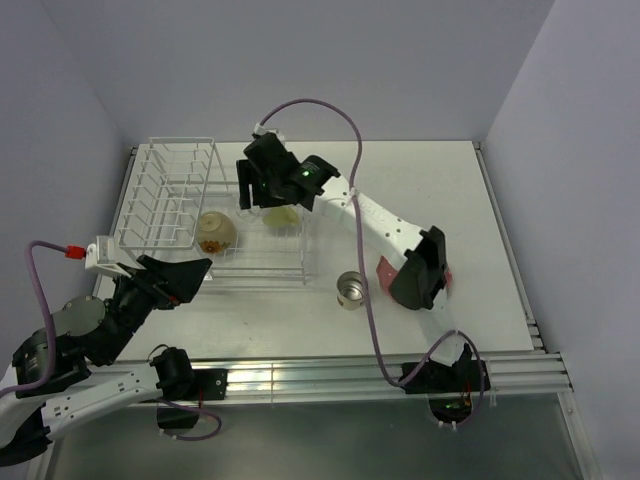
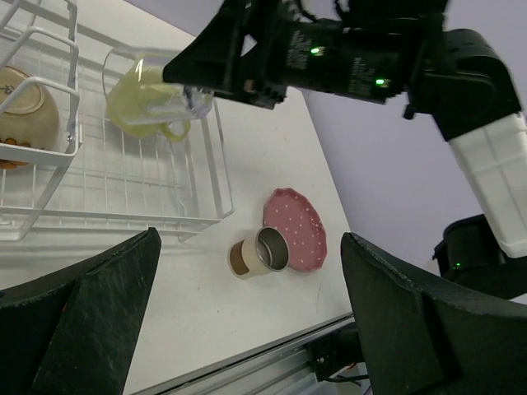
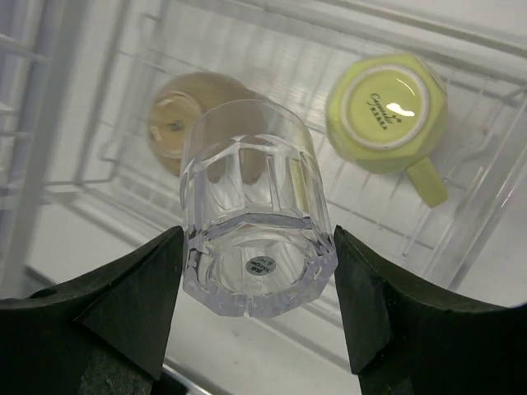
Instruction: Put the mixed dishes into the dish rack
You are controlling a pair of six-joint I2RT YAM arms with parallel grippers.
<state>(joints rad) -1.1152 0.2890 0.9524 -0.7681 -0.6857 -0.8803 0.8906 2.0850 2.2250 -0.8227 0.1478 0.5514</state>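
My right gripper (image 1: 257,187) hangs over the low basket part of the white dish rack (image 1: 165,192), shut on the clear glass tumbler (image 3: 255,210), whose base faces the wrist camera. Inside the rack under it lie the cream bowl (image 1: 216,232) and the pale yellow-green mug (image 1: 284,213), the mug bottom up (image 3: 387,111). The small steel cup (image 1: 351,290) stands on the table right of the rack, a little left of the pink dotted plate (image 2: 298,226), which the right arm partly hides from above. My left gripper (image 1: 194,276) is open and holds nothing, near the rack's front left corner.
The right arm's elbow (image 1: 418,270) hangs over the plate. An aluminium rail (image 1: 330,375) runs along the near table edge. Walls close the table in at the back and on both sides.
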